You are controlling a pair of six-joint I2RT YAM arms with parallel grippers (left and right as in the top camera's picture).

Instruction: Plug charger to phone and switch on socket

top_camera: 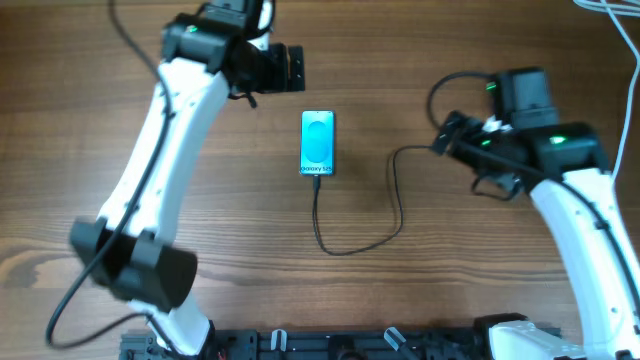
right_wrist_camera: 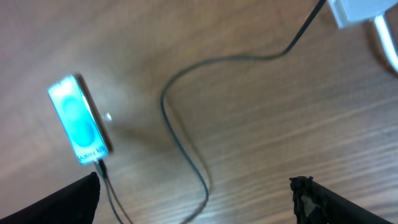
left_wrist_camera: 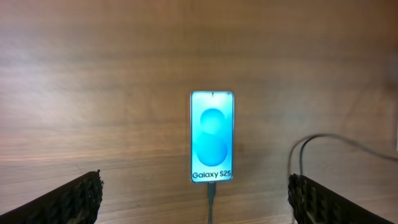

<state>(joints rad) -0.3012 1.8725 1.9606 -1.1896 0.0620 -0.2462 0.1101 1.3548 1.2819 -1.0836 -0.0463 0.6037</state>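
Note:
The phone (top_camera: 317,142) lies flat mid-table with its cyan screen lit; it also shows in the left wrist view (left_wrist_camera: 212,137) and the right wrist view (right_wrist_camera: 79,121). The charger cable (top_camera: 396,200) loops from the right, and its connector tip (left_wrist_camera: 211,190) meets the phone's bottom edge and looks plugged in. My left gripper (top_camera: 292,68) (left_wrist_camera: 194,186) is open and empty, above and behind the phone. My right gripper (top_camera: 448,135) (right_wrist_camera: 196,183) is open and empty over the cable. Of the socket, only the white strip's corded end shows; the rest is hidden under my right arm.
A thick white cord (right_wrist_camera: 387,37) runs off from the strip's end, and white cords (top_camera: 620,30) trail at the table's far right corner. The arm bases and a black rail (top_camera: 330,345) line the front edge.

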